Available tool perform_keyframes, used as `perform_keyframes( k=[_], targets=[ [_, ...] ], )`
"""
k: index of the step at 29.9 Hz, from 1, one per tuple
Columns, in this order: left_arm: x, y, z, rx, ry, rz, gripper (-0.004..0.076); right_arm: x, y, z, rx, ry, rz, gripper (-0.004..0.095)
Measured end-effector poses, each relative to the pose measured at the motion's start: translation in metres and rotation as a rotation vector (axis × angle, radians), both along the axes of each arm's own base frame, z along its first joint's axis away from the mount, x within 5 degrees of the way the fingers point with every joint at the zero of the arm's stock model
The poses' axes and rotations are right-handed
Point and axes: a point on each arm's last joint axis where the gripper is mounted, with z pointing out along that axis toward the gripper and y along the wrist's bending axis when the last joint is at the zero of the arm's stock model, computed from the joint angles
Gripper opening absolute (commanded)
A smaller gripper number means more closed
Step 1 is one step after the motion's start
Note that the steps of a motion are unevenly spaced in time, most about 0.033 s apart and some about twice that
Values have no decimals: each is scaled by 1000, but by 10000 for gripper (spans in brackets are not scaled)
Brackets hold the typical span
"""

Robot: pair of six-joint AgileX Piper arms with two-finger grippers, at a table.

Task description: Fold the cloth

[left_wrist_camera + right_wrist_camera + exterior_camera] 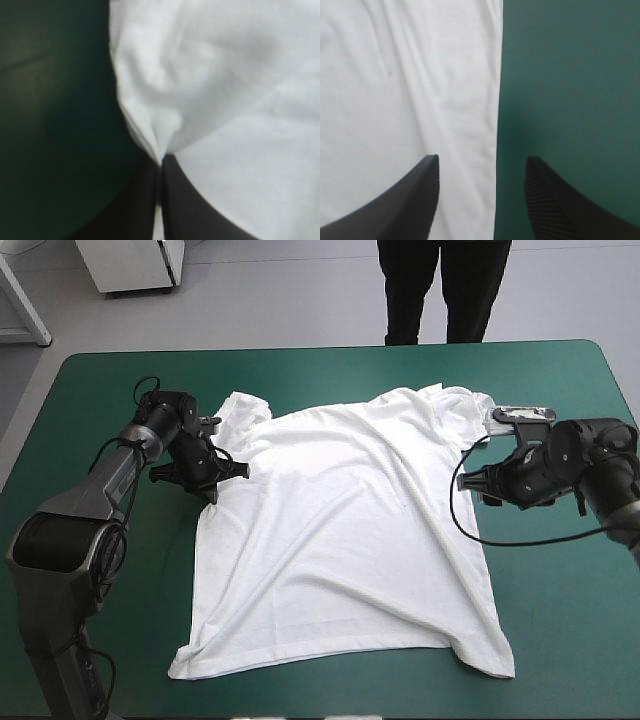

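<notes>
The white T-shirt (340, 540) lies spread flat in the middle of the table, collar toward the far edge and hem toward the near edge. My left gripper (228, 470) is at the shirt's left side just below the sleeve (245, 408). In the left wrist view this gripper (160, 162) is shut, with a fold of the T-shirt (225, 75) pinched between its tips. My right gripper (480, 483) sits at the shirt's right side under the other sleeve. It (482, 165) stands open astride the straight edge of the T-shirt (395, 75), one finger over cloth, one over the cover.
The teal-green cover (560, 620) shows all around the shirt, in wide strips to the left and right. The hem's right corner (495, 665) lies close to the table's near edge.
</notes>
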Motion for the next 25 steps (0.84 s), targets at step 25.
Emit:
perform_keyframes(
  k=[25],
  targets=[
    [0, 0, 0, -4, -3, 2, -22, 142, 20, -102, -34, 251, 7, 517]
  ],
)
